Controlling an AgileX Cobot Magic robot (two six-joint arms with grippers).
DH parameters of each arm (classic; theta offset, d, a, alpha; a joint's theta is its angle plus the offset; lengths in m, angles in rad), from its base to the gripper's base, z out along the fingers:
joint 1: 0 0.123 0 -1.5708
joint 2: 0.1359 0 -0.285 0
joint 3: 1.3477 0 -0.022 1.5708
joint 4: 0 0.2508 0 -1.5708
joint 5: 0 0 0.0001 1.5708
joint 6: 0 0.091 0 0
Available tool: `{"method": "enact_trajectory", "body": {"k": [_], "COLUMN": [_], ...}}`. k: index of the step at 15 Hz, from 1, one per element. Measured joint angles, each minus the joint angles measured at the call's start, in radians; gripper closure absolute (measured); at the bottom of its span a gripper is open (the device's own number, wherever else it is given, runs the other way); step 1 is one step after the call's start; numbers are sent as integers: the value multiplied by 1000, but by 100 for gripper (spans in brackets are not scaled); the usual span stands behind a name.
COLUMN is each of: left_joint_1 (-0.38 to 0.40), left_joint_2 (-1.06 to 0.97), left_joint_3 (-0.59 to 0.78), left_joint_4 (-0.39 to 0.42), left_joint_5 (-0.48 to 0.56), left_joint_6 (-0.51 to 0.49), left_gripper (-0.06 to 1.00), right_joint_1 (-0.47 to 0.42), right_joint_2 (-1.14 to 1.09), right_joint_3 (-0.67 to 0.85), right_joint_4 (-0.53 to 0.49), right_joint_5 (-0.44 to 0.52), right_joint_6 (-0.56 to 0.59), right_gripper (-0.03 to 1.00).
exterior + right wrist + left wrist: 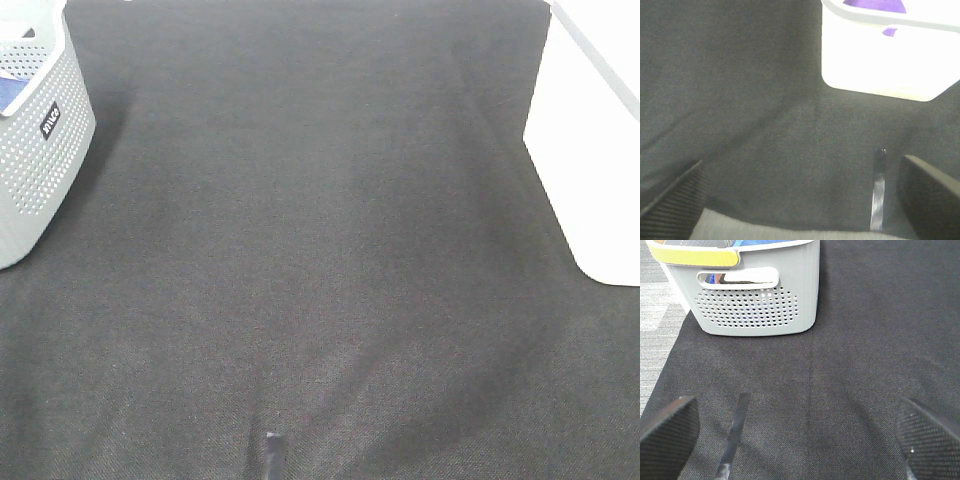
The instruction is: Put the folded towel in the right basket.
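Observation:
The right basket (590, 150) is white and stands at the table's right edge. In the right wrist view (890, 55) purple fabric (875, 5) lies inside it. The left basket (35, 140) is grey and perforated, at the far left. In the left wrist view (747, 295) blue fabric (760, 244) shows inside it. No towel lies on the dark cloth (320, 250). My left gripper (795, 432) is open and empty, a short way in front of the grey basket. My right gripper (800, 197) is open and empty, a short way in front of the white basket. Neither gripper shows in the high view.
A thin shiny strip lies on the cloth near each gripper in the left wrist view (735, 435) and the right wrist view (879, 190). A short dark strip (272, 455) lies at the near middle edge. Grey floor (660, 325) shows beside the cloth.

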Motion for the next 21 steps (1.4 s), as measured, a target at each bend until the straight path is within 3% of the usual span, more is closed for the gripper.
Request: {"method": "enact_trajectory", "body": {"k": [5, 9, 14, 18, 21], "left_joint_1": [0, 0, 0, 0, 0], "left_joint_2": [0, 0, 0, 0, 0], "left_joint_3": [0, 0, 0, 0, 0], "left_joint_4": [0, 0, 0, 0, 0], "left_joint_5": [0, 0, 0, 0, 0], "left_joint_6": [0, 0, 0, 0, 0], "left_gripper": [-4, -4, -4, -4, -4], "right_joint_1": [0, 1, 9, -102, -126], "right_joint_2": [-378, -456, -456, -456, -456], "right_joint_3": [247, 389, 404, 407, 407], "right_joint_4": [21, 25, 62, 114, 128], "right_joint_5": [-128, -114, -104, -104, -104], "right_joint_6": [-29, -56, -67, -134, -144], "right_gripper": [-1, -1, -1, -1, -1]}}
